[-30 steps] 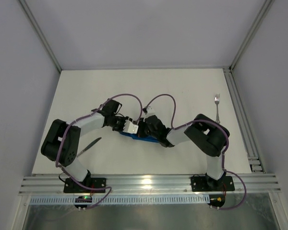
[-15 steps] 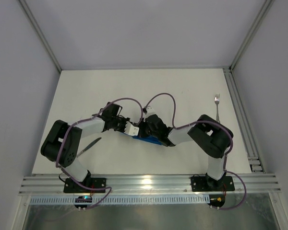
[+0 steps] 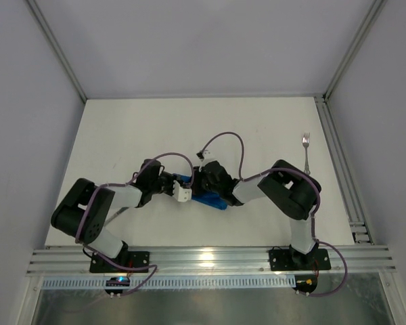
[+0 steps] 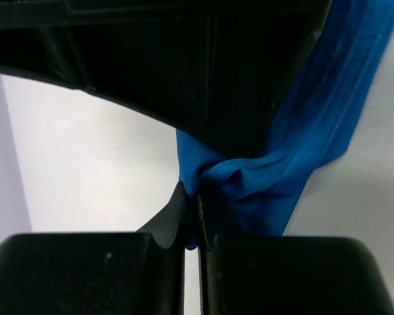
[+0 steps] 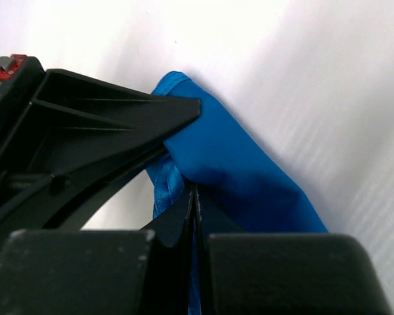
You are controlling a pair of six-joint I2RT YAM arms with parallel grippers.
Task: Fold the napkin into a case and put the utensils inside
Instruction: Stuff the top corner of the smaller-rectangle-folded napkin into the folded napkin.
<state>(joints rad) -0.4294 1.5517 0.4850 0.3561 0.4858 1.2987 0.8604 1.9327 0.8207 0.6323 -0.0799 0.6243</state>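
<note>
Two sets of fingers — left fingers [image 4: 173, 220], right fingers [image 5: 177, 223] — both tight together on the bunched blue napkin [image 4: 302, 151].

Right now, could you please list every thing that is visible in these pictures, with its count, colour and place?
napkin: one, bright blue, bunched near the middle of the table, between the two pincers
fork: one, silver, far right of the table, lying apart from the napkin
table: one, white, under everything
rails: several, grey metal, along the near edge and the right side
left pincer: one, black, shut on the napkin
right pincer: one, black, shut on the napkin
</note>
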